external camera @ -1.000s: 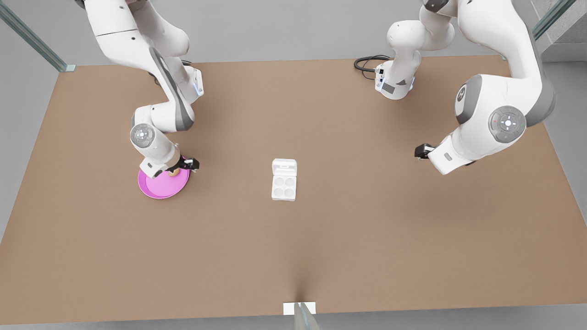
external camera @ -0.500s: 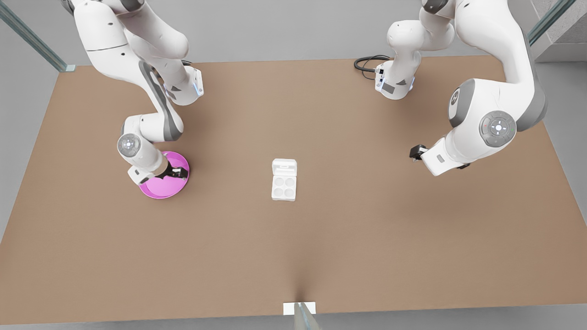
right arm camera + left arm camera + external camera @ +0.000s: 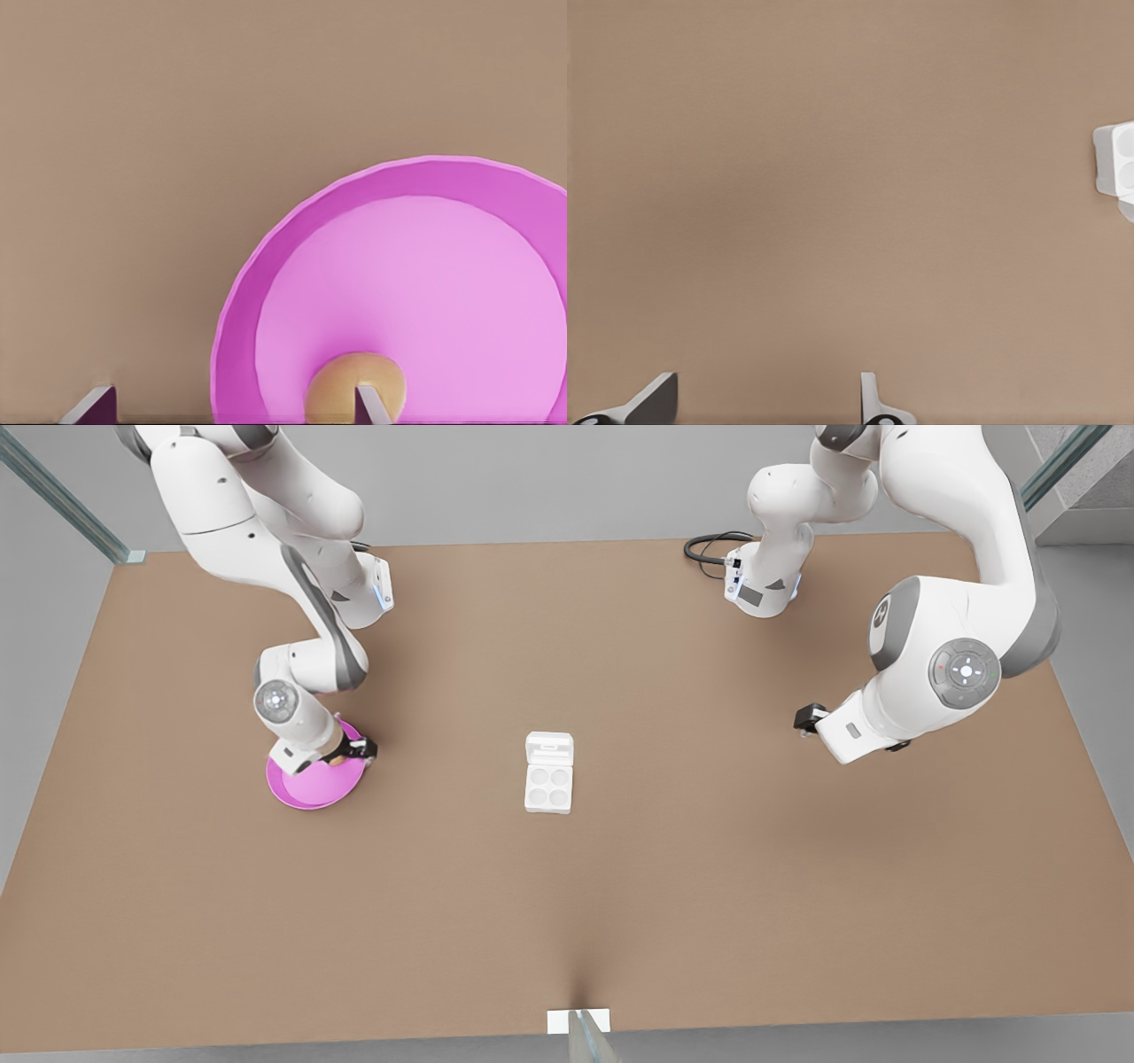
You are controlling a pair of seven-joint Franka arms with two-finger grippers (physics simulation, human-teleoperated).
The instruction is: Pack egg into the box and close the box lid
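- Egg (image 3: 356,386) lies on the pink plate (image 3: 239,328) under one of the spread fingers of the right hand (image 3: 347,753), not yet gripped
- Left hand (image 3: 766,403) waits open, the box (image 3: 548,787) well apart, its box lid (image 3: 549,747) still open

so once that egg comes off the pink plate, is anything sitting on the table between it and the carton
Nothing visible: bare table lies between the pink plate holding the egg and the box, whose box lid lies open. The right hand is at the egg; the left hand waits open.
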